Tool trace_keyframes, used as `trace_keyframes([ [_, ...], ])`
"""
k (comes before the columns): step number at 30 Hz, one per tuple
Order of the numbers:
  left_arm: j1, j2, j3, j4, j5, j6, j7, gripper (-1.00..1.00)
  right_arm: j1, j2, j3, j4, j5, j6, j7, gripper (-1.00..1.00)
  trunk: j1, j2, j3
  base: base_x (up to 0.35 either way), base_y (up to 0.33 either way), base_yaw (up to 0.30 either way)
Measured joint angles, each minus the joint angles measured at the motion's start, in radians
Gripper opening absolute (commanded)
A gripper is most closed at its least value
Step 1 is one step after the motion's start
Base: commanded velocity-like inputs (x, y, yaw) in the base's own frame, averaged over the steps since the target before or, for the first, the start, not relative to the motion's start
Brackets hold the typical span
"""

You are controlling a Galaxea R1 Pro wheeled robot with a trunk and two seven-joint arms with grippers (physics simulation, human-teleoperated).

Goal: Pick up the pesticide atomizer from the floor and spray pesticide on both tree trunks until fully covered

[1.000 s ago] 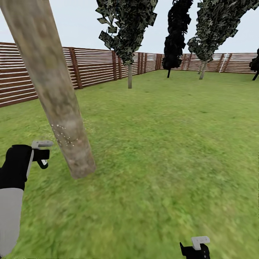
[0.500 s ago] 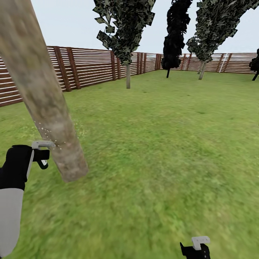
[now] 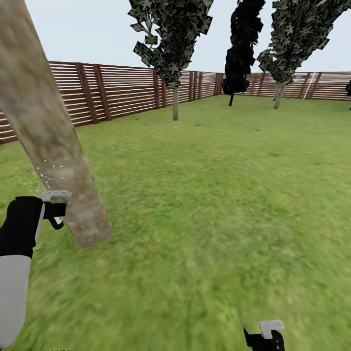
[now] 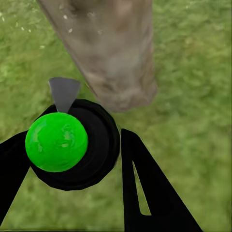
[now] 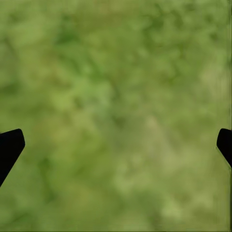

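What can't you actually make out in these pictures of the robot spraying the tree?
- Tree trunk: its top and foliage are cut off by the head view's upper edge.
- Pesticide atomizer: the left wrist view shows just its dark round end and green spot, between the left gripper fingers; its label is hidden.
- Far side of the trunk: hidden, so spray coverage there is unknown.
- Right gripper: fingertips cut off at the right wrist view's edges.

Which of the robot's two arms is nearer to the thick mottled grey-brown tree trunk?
Left. The left gripper, holding the dark spray bottle, sits right beside the thick mottled tree trunk. The right gripper hangs far off over green grass.
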Motion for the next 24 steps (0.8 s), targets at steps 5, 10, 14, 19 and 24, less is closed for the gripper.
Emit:
trace_keyframes([
  [5,0.012,0.009,0.007,0.002,-0.001,-0.003,0.012,-1.00,0.000,0.000,0.000,0.000,0.000,0.000,0.000,1.00,0.000,0.000,0.000,0.177,-0.243,0.231],
  [10,0.013,0.004,-0.002,0.004,0.000,-0.004,0.017,-1.00,0.000,0.000,0.000,0.000,0.000,0.000,0.000,1.00,0.000,0.000,0.000,0.242,-0.186,0.017],
  [14,0.013,0.004,0.004,0.013,0.001,-0.006,0.018,-1.00,0.000,0.001,0.000,0.000,0.000,0.000,0.000,1.00,0.000,0.000,0.000,0.271,-0.169,0.092],
  [19,0.056,0.008,0.013,0.014,-0.001,-0.012,0.020,-1.00,0.000,0.002,0.000,0.000,0.000,0.000,0.000,1.00,0.000,0.000,0.000,0.217,-0.127,0.265],
  [24,0.082,0.007,0.012,0.014,0.001,-0.012,0.020,-1.00,0.000,0.002,0.000,0.000,0.000,0.000,0.000,1.00,0.000,0.000,0.000,0.031,-0.013,0.276],
])
